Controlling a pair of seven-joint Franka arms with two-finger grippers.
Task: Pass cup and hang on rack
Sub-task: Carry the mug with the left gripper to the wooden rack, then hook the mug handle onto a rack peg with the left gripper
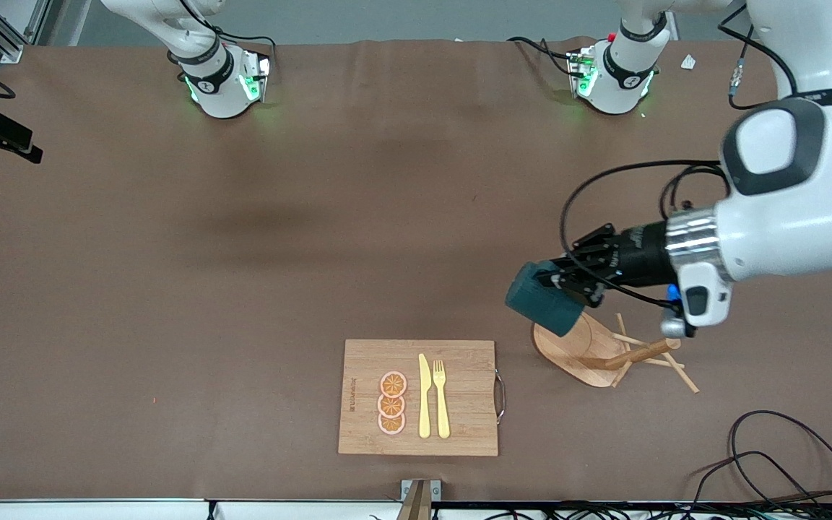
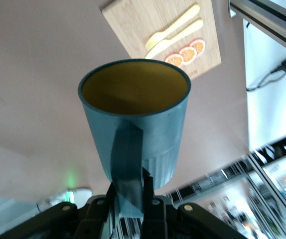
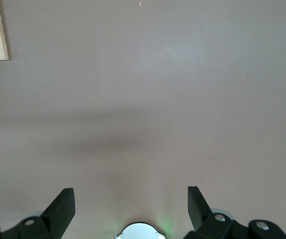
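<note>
In the front view, the left gripper (image 1: 568,278) holds the cup (image 1: 544,299) in the air over the oval base of the rack (image 1: 581,352). The left arm reaches in from its end of the surface (image 1: 243,238) with the wrist tilted about halfway to level, so the cup is tipped partway, probably to bring the handle toward a peg. The rack stands beside the cutting board (image 1: 418,397), toward the left arm's end.

In the left wrist view, the 2 fingers (image 2: 147,196) pinch the cup's handle (image 2: 127,169), its ochre inside visible to the camera.

In the right wrist view, the right gripper (image 3: 131,206) waits over bare surface, its fingers spread wide and empty.
</note>
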